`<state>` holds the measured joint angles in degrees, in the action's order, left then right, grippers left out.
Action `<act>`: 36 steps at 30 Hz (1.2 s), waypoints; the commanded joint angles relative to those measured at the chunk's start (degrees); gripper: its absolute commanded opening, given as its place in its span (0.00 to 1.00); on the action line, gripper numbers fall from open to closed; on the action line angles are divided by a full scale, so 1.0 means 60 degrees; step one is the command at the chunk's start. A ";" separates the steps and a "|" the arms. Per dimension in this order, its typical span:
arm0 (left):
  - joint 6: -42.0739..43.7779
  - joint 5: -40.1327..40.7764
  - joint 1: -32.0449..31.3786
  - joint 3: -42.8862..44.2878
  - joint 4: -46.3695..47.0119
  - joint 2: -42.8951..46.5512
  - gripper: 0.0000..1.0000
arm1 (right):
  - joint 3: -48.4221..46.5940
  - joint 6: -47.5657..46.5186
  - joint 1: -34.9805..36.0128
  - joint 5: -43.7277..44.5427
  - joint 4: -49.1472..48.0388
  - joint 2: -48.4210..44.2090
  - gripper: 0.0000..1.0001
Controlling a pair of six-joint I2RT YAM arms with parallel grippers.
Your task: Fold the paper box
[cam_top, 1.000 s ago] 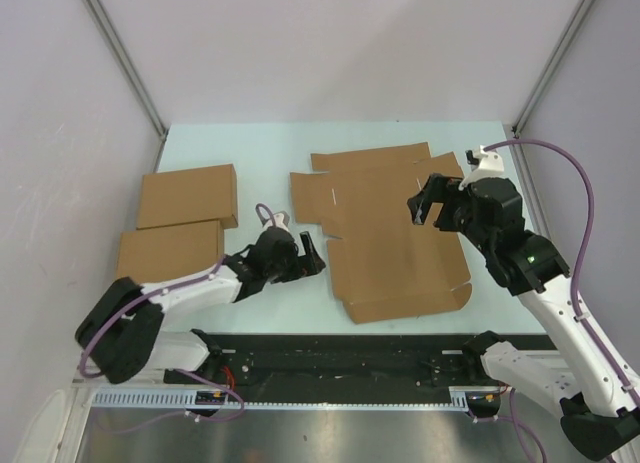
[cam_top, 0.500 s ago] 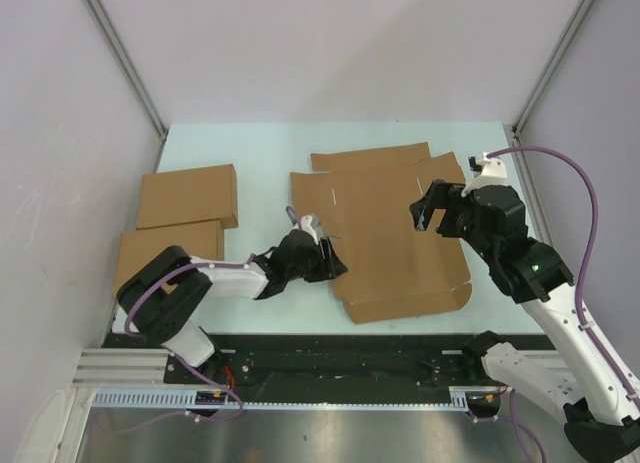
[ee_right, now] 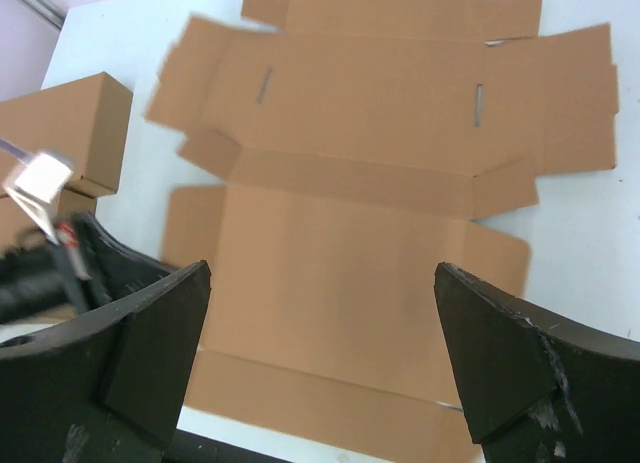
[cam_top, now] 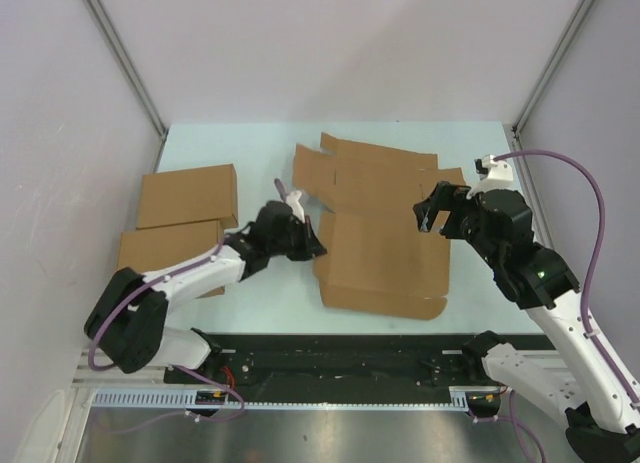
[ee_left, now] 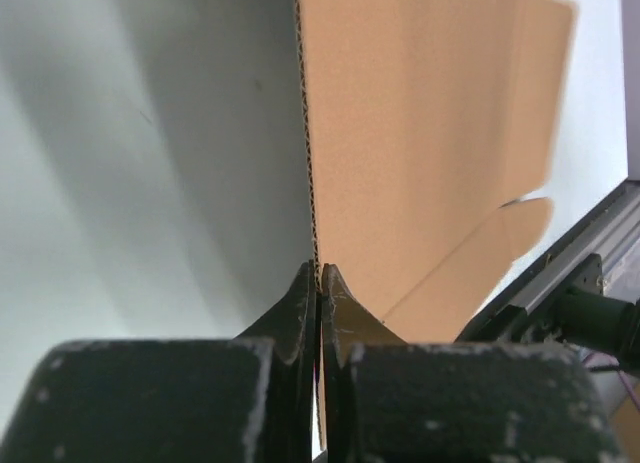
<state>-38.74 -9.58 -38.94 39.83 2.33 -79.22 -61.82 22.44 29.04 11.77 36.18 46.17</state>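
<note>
The paper box (cam_top: 385, 233) is a flat brown die-cut sheet with flaps and slits, lying mid-table. My left gripper (cam_top: 310, 243) is shut on the sheet's left edge. In the left wrist view the corrugated edge runs straight into the closed tips of that gripper (ee_left: 320, 273), and the sheet (ee_left: 420, 133) fills the right side. My right gripper (cam_top: 432, 208) hangs open above the sheet's right part, touching nothing. The right wrist view looks down on the sheet (ee_right: 350, 183) between the wide-apart fingers of that gripper (ee_right: 322, 271).
Two finished brown cardboard boxes (cam_top: 187, 195) (cam_top: 170, 251) lie at the table's left side, also seen in the right wrist view (ee_right: 60, 133). The black rail (cam_top: 330, 358) runs along the near edge. Walls close in the left, right and back sides.
My left gripper reached the sheet's left edge and shut on it. The sheet has turned and shifted left and toward the back. The right arm barely moved.
</note>
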 commanded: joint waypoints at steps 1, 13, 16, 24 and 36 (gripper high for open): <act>0.2367 -0.2019 0.1390 0.1707 -0.3163 0.0796 0.00 | -0.0023 -0.0092 0.0009 0.0206 -0.0069 -0.0152 1.00; 0.3029 0.0262 0.2959 0.1829 -0.6307 0.0502 0.54 | -0.0009 -0.0194 0.0024 0.0030 -0.0332 0.0258 1.00; 0.2722 0.0937 0.2959 0.2103 -0.6334 0.1381 1.00 | 0.0050 -0.0239 0.0024 0.0074 -0.0537 0.0463 1.00; 0.1554 0.1745 0.2959 0.3103 -0.4742 0.2217 0.99 | 0.0372 0.0582 -0.0224 0.1380 -0.2639 0.1824 0.98; -0.0528 0.1568 0.2959 0.1667 -0.1458 0.0709 0.89 | -0.2375 -0.0588 -0.1852 -0.1143 -0.5401 0.8003 0.96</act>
<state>-36.29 -0.99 -21.30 51.99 -12.93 -73.60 -65.47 24.36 15.99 8.45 10.63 85.91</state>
